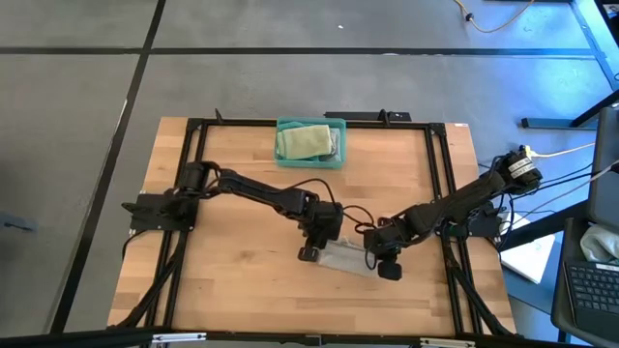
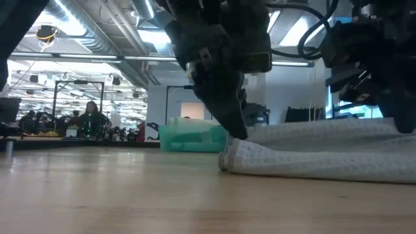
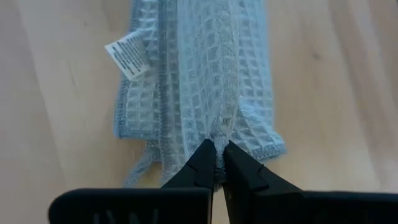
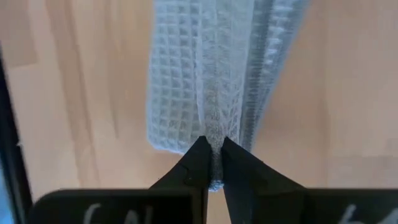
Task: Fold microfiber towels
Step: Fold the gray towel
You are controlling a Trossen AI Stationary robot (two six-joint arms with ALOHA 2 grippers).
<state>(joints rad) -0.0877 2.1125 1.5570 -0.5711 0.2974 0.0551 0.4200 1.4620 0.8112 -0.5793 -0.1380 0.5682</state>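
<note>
1. Pale wood planks make up the table [image 1: 232,251] under me, with a workshop hall behind it in the low view; a person sits far off at its left edge.
2. My left gripper [image 3: 216,155] is clenched on a pinch of the light grey waffle towel [image 1: 343,259], which lies as a long narrow fold near the table's front middle; my right gripper [image 4: 212,155] has its fingers pressed on a ridge of the same towel at the other end.
3. At the back sits a teal bin [image 1: 338,158] with a pale green towel [image 1: 303,142] in it, well apart from my work.
4. Risk, as I judge it: if one claw lets go before the other, the fold could drag askew; if I lift off with fibres snagged, the layers could spring open; the loose hem strand by my left fingers could catch.
5. Only the left wrist view shows the white tag [image 3: 127,55] and that strand; the low view alone shows the towel's rounded folded edge resting flat on the wood; the high and low views show both arms meeting over it.
</note>
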